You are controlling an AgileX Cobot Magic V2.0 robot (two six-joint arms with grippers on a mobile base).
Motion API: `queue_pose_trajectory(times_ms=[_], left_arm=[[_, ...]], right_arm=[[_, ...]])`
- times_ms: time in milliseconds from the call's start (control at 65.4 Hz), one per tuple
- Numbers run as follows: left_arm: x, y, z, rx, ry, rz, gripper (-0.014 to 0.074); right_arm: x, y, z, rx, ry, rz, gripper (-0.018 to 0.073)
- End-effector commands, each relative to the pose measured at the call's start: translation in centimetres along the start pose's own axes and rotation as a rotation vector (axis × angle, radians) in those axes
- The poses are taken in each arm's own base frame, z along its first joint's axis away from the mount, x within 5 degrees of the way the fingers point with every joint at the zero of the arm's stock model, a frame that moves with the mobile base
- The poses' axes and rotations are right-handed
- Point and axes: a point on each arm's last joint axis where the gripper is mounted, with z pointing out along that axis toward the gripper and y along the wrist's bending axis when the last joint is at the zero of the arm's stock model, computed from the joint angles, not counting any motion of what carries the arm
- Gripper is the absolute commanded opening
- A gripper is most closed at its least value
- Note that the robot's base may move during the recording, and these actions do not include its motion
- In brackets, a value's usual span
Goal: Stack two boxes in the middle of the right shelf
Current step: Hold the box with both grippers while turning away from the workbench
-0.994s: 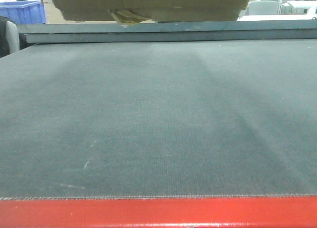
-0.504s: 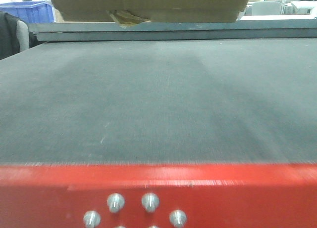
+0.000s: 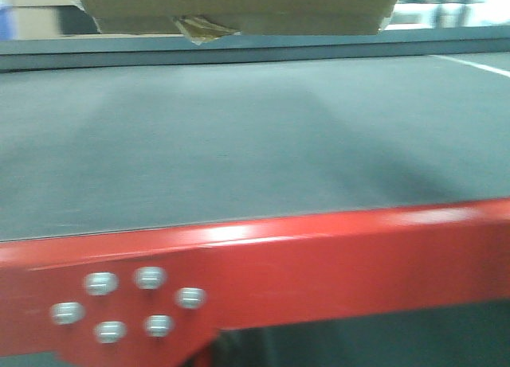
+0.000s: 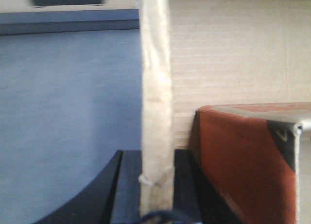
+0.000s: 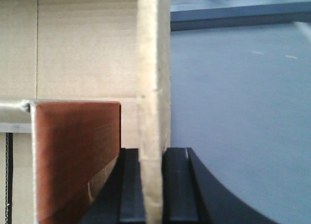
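Shifted since the earlier view: red edge point(image 3: 319, 247) now higher in the front picture and slanting; bolt heads point(image 3: 147, 278) higher too; carton point(image 3: 239, 5) unmoved at top. Judged: rig travelling with its load; steel shelf not in sight; placing pending.
Left pincer point(image 4: 155, 170): clamped tight on an upright carton wall; right pincer point(image 5: 154, 168): likewise.
Carton: spans between both pincers, above grey deck point(image 3: 239, 136); long axis crosswise, pincer to pincer; underside down; torn tape flap point(image 3: 199, 29) hanging.
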Motion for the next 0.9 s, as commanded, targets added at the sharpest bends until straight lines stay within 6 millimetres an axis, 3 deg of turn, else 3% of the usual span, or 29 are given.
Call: queue_pose_trajectory(times_ms=[0, 887], left_arm=[[-1.04, 0.07, -0.78, 0.025, -0.071, -0.001, -0.0111], [-1.05, 0.08, -0.78, 0.024, -0.072, 0.0, -0.0111]], right_arm=[[-1.31, -0.02, -0.84, -0.02, -0.089, -0.003, -0.0154], [-1.31, -0.02, -0.84, -0.02, -0.089, -0.003, -0.0154]])
